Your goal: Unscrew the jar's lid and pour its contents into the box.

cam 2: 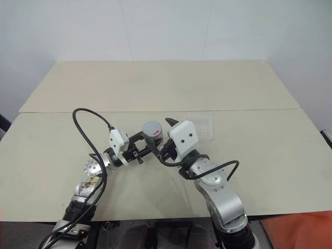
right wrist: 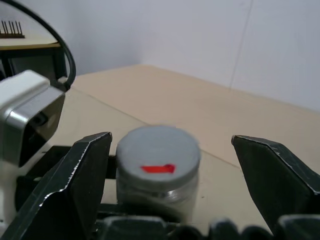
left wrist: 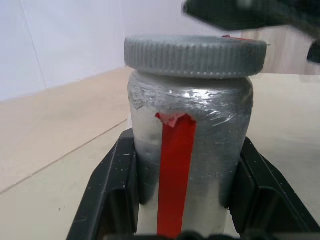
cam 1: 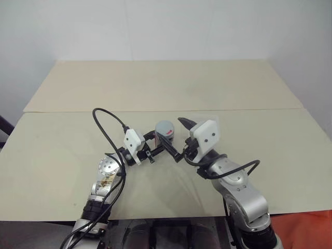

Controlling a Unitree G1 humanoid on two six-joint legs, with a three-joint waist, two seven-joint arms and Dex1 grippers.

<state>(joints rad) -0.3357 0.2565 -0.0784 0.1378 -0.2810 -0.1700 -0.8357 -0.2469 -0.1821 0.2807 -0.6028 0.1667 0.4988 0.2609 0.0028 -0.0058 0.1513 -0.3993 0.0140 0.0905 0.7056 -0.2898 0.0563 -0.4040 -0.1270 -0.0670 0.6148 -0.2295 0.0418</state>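
Observation:
The silvery-grey jar [cam 1: 165, 134] with a red strip down its side stands upright above the table, and my left gripper [cam 1: 158, 144] is shut on its body from the near left. Its fingers [left wrist: 107, 195] press on both sides of the jar [left wrist: 190, 135]. The ribbed grey lid [left wrist: 195, 54] with a red mark on top [right wrist: 157, 150] sits on the jar. My right gripper [cam 1: 171, 128] is open, its two fingers [right wrist: 80, 175] standing wide on either side of the lid without touching it. The clear box [cam 2: 202, 124] lies on the table just behind the right wrist, partly hidden. The contents are hidden inside the jar.
The beige table [cam 1: 62, 155] runs in two panels with a seam across the middle. A black cable [cam 1: 106, 129] loops up from the left wrist. White walls stand behind the far edge.

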